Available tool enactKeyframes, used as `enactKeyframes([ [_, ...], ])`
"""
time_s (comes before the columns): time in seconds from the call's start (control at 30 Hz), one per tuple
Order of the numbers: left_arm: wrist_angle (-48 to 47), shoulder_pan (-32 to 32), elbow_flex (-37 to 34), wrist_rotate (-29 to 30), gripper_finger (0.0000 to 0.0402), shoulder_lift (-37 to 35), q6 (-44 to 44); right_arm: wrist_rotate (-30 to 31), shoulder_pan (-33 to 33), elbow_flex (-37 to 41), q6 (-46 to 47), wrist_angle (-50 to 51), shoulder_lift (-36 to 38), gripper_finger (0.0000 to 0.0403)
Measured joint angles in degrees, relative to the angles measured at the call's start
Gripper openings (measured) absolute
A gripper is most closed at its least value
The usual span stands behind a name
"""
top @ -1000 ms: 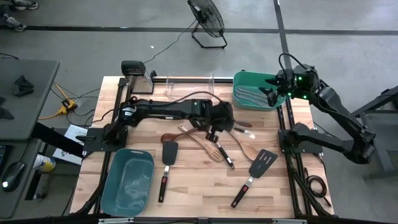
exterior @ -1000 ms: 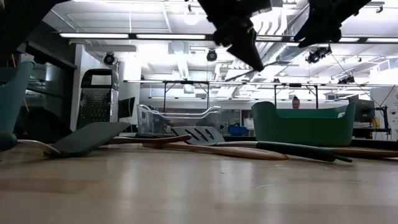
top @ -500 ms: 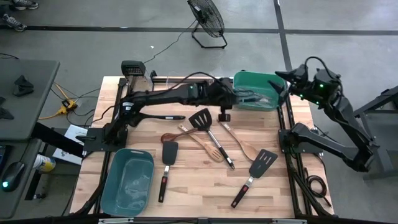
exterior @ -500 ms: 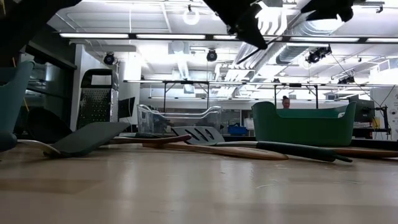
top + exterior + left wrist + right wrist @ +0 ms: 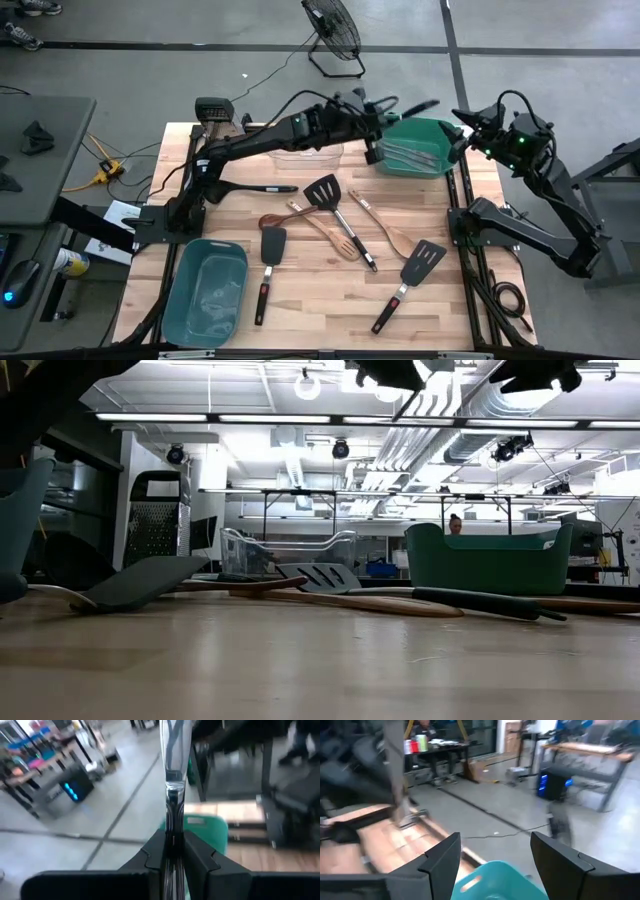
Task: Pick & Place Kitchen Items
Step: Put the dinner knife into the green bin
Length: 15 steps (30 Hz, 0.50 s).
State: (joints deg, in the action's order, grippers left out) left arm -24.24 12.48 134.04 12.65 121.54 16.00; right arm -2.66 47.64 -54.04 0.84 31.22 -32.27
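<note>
Silvery metal shows between the left gripper's (image 5: 172,851) fingers in the left wrist view: they pinch the handle of a utensil (image 5: 174,780) near one end, and the rest of it sticks out far past them. In the high view that gripper (image 5: 378,112) sits in the upper middle of the frame, over the rim of the green tub (image 5: 440,163), which already holds a few metal pieces (image 5: 408,153).

Such a grip near the end of a long piece could let it swing or slip, so a release here, at the tub's edge, might tip it over the wall onto the surface (image 5: 310,300).

The right gripper (image 5: 462,125), fingers spread wide and empty, hangs just right of the tub in the upper right. Both arms are crowded around it, so a clash looks possible, and a bump could knock the utensil loose.

Black turners (image 5: 331,191), wooden spoons (image 5: 325,229) and other pieces lie on the surface at the frame's centre; the teal tub (image 5: 176,300) at lower left looks empty.
</note>
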Motion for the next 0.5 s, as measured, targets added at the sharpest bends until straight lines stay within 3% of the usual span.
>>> enactKeyframes([
  [0.27,7.8,-0.1,1.0,-9.8,0.0038,0.0,-3.3,-21.0,0.0,0.0,-2.4,-0.9,-3.9,0.0233],
  [0.5,10.5,-0.1,1.0,-16.1,0.0038,0.0,-5.0,-30.3,0.0,0.0,-2.4,-5.4,-7.9,0.0233],
])
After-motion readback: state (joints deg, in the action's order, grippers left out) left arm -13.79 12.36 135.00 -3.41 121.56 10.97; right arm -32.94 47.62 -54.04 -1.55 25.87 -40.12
